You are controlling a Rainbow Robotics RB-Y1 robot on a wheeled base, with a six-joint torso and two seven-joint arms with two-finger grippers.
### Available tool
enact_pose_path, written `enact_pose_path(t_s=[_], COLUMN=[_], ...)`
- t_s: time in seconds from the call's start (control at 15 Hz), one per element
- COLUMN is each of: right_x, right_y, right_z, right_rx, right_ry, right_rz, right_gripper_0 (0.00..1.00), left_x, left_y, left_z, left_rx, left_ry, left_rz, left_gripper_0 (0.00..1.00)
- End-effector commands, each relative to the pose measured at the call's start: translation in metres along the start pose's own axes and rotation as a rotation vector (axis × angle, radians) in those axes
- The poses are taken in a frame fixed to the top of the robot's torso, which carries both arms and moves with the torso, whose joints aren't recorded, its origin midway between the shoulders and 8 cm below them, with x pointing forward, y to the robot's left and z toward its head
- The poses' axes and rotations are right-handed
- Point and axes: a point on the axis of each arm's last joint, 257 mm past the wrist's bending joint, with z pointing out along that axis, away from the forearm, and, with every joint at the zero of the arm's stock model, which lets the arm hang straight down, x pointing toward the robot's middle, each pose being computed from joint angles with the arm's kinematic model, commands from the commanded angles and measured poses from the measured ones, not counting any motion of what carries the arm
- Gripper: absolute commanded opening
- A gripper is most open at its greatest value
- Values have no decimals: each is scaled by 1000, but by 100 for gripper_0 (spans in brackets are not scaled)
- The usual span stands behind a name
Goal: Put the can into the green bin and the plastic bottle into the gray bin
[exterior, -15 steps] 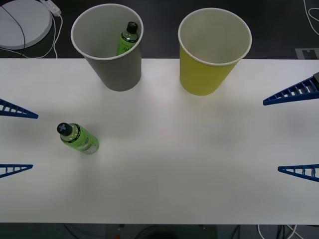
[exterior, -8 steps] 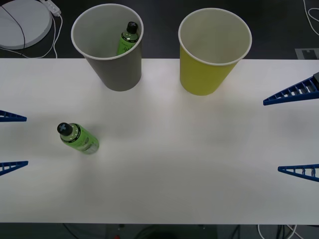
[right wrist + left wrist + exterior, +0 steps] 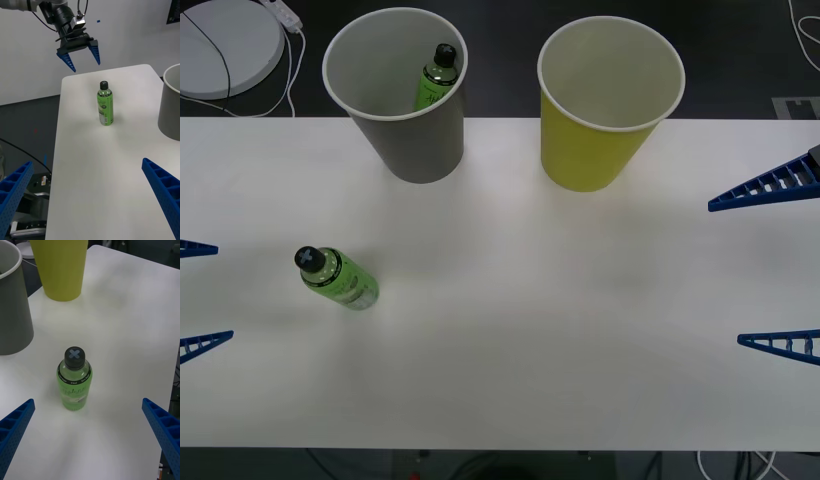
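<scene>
Bottle (image 3: 338, 278): upright near table's (image 3: 530, 330) left edge.
Gray bin (image 3: 402, 95): far edge, holding another bottle (image 3: 436, 78).
Green bin (image 3: 608, 100): far edge.
Left pincer (image 3: 195, 296): fingers apart.
Right pincer (image 3: 770, 265): fingers apart.

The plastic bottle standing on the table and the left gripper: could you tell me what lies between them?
Nothing: the left wrist view shows bare white table between the open left gripper and the upright plastic bottle.
</scene>
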Motion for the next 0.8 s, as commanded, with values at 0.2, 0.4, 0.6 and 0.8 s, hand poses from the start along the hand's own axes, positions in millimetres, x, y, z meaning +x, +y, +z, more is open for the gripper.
enact_pose_path(t_s=[0.2, 0.4, 0.6, 0.8], right_x=[0, 0, 0, 0], right_y=[0, 0, 0, 0], right_z=[0, 0, 0, 0], right_rx=[0, 0, 0, 0], right_ry=[0, 0, 0, 0], right_rz=[0, 0, 0, 0], right_gripper_0=[100, 100, 100, 100], left_x=[19, 29, 36, 43], left_y=[-4, -5, -8, -12], left_z=[-4, -6, -2, 2], left_rx=[-36, -69, -119, -163], left_ry=[26, 30, -2, -28], left_rz=[26, 34, 17, -14], left_gripper_0=[100, 100, 100, 100])
